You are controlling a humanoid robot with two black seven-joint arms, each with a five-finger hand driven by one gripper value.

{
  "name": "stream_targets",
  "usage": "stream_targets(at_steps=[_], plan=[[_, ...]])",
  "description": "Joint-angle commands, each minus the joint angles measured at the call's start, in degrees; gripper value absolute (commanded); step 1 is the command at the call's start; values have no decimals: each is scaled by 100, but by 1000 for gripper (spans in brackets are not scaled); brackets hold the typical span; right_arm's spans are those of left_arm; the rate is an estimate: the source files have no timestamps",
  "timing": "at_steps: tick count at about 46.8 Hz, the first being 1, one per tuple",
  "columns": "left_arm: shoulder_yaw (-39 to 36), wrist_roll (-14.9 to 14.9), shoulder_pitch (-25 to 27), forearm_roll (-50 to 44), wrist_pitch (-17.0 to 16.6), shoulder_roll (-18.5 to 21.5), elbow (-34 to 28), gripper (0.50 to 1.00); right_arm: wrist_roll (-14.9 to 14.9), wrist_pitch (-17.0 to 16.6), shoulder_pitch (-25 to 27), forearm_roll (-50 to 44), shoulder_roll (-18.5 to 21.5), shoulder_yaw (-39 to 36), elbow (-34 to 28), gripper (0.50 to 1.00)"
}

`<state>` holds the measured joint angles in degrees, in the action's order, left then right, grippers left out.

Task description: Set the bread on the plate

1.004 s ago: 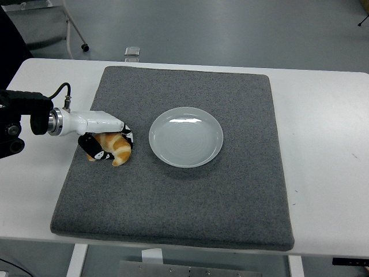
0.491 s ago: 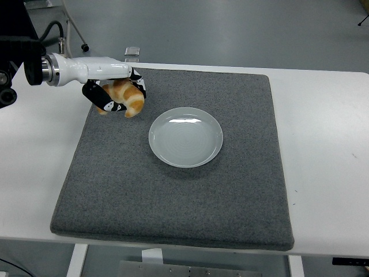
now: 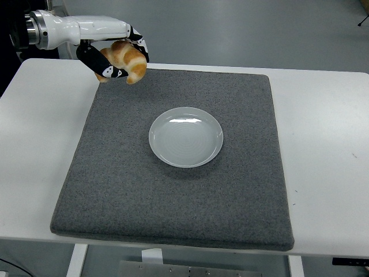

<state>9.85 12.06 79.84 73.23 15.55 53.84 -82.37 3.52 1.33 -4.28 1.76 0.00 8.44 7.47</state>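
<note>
Lying nearest, a broad band of bare grey mat (image 3: 173, 213) above the white table (image 3: 323, 173) edge, with free strips of tabletop left and right. Sitting at mid-mat, empty, the pale plate (image 3: 185, 137), ringed by open mat on every side. Farther back, at the mat's far left corner, holding the bread (image 3: 127, 60) aloft: left hand (image 3: 112, 57), fingers curled around the golden roll, well clear of mat and plate. Risen since half a second ago, and a second ago down on the mat's left side. Beyond, grey floor past the far table edge.
</note>
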Motion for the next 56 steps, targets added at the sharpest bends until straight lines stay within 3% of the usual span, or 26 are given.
stream_targets(at_steps=[1, 13, 20, 26, 43, 56], plan=[[-1, 7, 102, -11, -9, -23, 11, 500, -1, -1, 6, 0, 0, 0, 0, 930], [-18, -28, 137, 7, -44, -357, 72, 500, -1, -1, -3, 0, 0, 0, 0, 930], [-18, -54, 58, 94, -131, -805, 265, 500, -1, -1, -3, 0, 0, 0, 0, 930], [-97, -63, 14, 112, -395, -1270, 502, 500, -1, -1, -3, 0, 0, 0, 0, 930], [-115, -116, -636, 762, -633, -2387, 1082, 500, -1, -1, -3, 0, 0, 0, 0, 930], [-115, -116, -1014, 1158, -756, -2923, 1469, 500, -1, -1, -3, 0, 0, 0, 0, 930]])
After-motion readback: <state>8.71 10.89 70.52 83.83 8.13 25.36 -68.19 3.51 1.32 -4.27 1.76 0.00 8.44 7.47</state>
